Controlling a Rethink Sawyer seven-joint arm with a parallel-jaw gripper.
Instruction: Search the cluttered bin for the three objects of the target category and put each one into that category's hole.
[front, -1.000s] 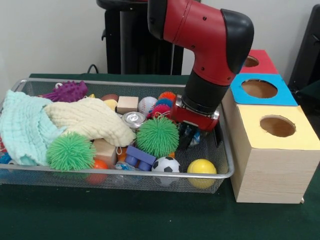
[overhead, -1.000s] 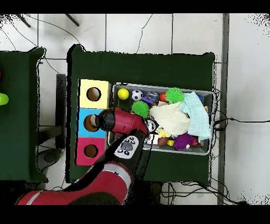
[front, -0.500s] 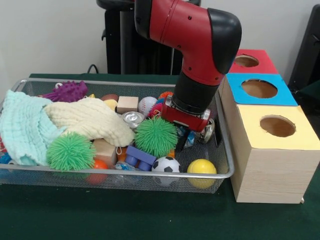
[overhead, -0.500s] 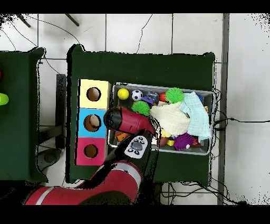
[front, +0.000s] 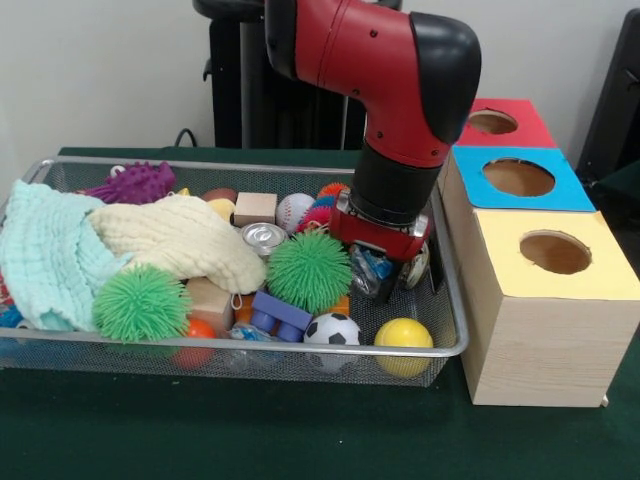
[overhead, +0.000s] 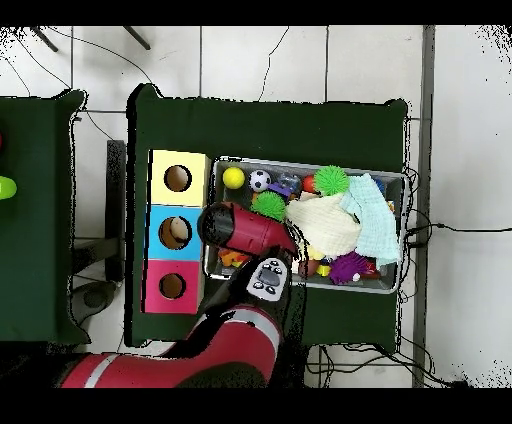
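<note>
One claw (front: 378, 275) hangs low in the basket (front: 440, 300), seemingly pinching something bluish; I'd lift straight up, clear of the green ball (front: 309, 272).

In the front view, the wire mesh bin (front: 440, 300) sits left of the row of three wooden boxes with round holes (front: 545, 300). Inside, the mint and cream cloths (front: 120, 245) lie left, the yellow ball (front: 403, 334) at the front right, just right of the small soccer ball (front: 331, 329), and the purple spiky toy (front: 135, 182) at the back left

Low front, high overhead; shared bin (front: 445, 300)
</note>
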